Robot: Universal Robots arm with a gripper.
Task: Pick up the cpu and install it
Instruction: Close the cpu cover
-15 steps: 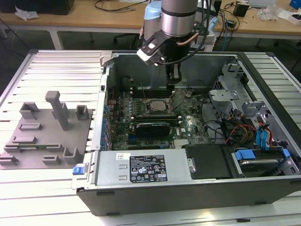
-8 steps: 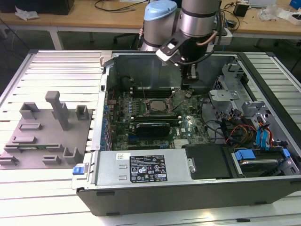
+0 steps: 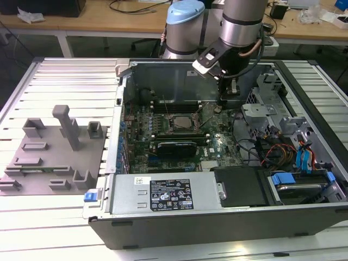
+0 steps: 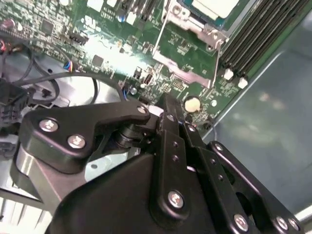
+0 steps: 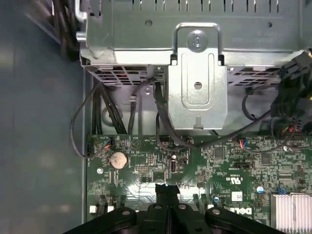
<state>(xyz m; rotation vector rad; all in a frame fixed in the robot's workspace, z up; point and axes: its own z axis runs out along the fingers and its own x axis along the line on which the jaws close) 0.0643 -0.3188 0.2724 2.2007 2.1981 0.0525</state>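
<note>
**A:** Where is the cpu?

**B:** It lies flat inside the socket frame, mid-board and well apart from the hand. I can't tell whether it is fully seated or latched.

**A:** What could go wrong?

**B:** If the chip sits crooked, I'd judge that any downward push could bend the contacts beneath it. The gripper also hangs low over the motherboard, toward the exterior view's right of the socket and near the far case wall. A sideways sweep could clip the memory slots or the coin cell (both are close by).

**A:** And the hand?

**B:** The fingers are pressed together with no gap showing, and they pinch nothing. The tips hover just over the board — I can't tell if they touch it.
</note>
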